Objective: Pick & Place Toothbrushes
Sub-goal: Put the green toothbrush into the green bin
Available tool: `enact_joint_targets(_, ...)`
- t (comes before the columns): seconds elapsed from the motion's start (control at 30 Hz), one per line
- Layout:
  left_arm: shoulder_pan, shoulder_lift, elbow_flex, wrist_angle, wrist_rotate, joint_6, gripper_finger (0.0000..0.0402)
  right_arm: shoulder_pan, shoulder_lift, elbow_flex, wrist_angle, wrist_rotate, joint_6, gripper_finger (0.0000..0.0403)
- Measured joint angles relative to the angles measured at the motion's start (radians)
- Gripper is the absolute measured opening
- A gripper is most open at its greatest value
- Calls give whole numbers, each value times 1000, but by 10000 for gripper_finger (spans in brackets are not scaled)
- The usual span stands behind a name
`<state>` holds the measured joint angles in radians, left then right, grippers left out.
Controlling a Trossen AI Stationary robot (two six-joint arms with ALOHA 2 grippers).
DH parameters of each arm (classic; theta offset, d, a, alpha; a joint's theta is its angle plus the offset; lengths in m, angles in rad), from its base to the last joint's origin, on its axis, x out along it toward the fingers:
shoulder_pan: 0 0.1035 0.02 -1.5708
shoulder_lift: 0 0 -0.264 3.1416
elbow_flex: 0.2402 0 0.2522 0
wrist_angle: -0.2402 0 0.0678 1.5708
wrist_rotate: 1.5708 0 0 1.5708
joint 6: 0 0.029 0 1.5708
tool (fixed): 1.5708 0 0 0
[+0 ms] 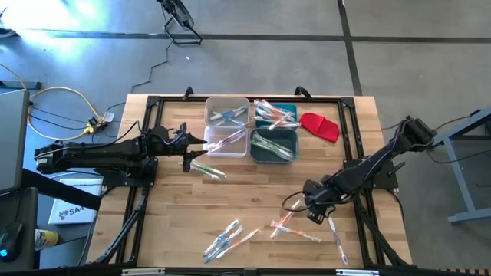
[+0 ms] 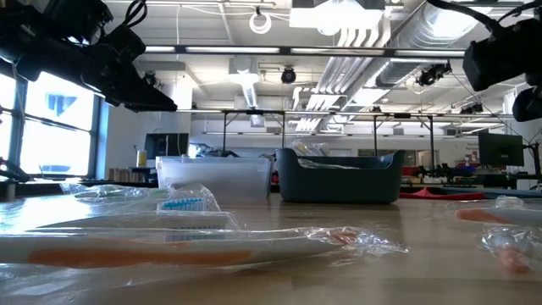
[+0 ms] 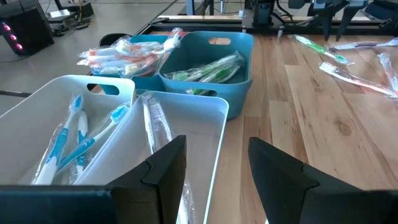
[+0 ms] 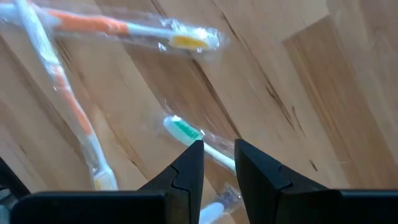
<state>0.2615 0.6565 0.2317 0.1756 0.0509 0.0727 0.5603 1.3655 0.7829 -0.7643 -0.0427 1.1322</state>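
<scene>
Toothbrushes (image 1: 230,238) in crinkled clear wrappers are lying scattered on the pale wooden table (image 1: 253,192), with more sorted into the white bins (image 3: 155,143) and teal bins (image 3: 211,62). Reaching in from its side, the left gripper (image 3: 214,171) is hovering level at the near white bin's corner, fingers parted and empty. Bent low over the planks, the right gripper (image 4: 219,165) is pointing downward, its fingers narrowly gapped and empty above a green-headed toothbrush (image 4: 186,134).
</scene>
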Motion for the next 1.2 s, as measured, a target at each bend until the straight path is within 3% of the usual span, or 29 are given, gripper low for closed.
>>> enact_joint_targets(0.33,0,0,0,0,0,0,171,47,0,-41,51,11,102,85)
enact_joint_targets(0.53,0,0,0,0,0,0,171,93,1,-42,51,54,129,136)
enact_joint_targets(0.77,0,0,0,0,0,0,171,151,47,-42,47,64,18,192)
enact_joint_targets(1.2,0,0,0,0,0,0,171,176,221,-37,63,67,-92,198)
